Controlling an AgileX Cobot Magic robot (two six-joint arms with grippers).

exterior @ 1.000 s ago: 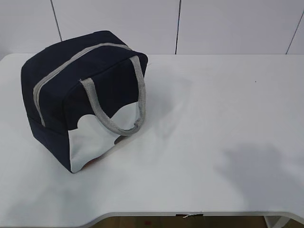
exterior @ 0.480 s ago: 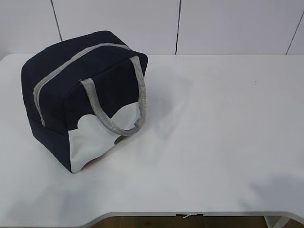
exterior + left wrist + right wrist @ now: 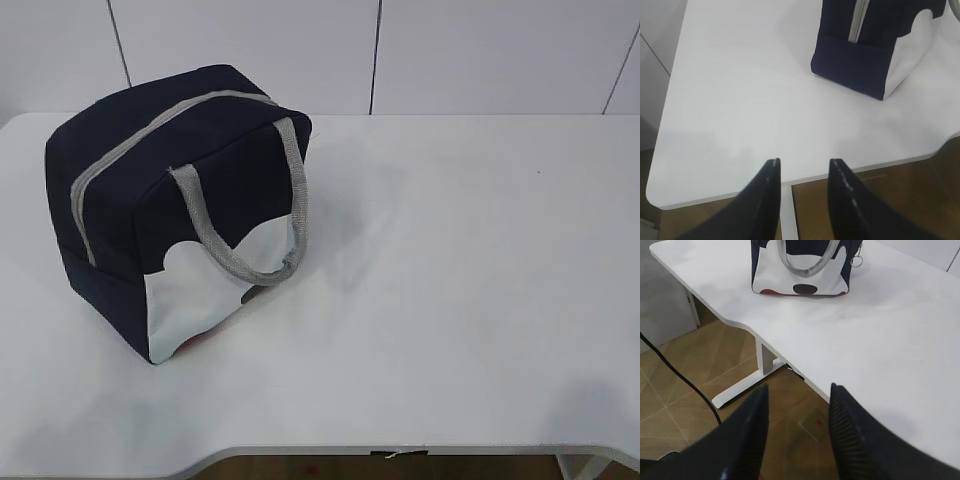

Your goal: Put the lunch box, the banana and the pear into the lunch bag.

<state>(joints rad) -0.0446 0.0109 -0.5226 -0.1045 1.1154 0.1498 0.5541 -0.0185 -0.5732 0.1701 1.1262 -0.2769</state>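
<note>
The navy lunch bag (image 3: 160, 200) stands on the left of the white table (image 3: 450, 300), its grey zipper shut along the top and a grey handle hanging over its white lower panel. It shows too in the left wrist view as the lunch bag (image 3: 865, 55) and in the right wrist view as the lunch bag (image 3: 800, 270), with a ring pull at its side. My left gripper (image 3: 804, 162) hangs open and empty over the table's front edge. Off the table's edge, above the floor, my right gripper (image 3: 799, 390) is open and empty. Lunch box, banana and pear are out of view.
Neither arm shows in the exterior view. Below the table's front edge lie a wooden floor, a white table leg (image 3: 762, 360) and a black cable (image 3: 680, 375). White wall panels stand behind the table.
The soft shadow on the table's right front has slid away to the lower right and faded. The bag has not moved.
</note>
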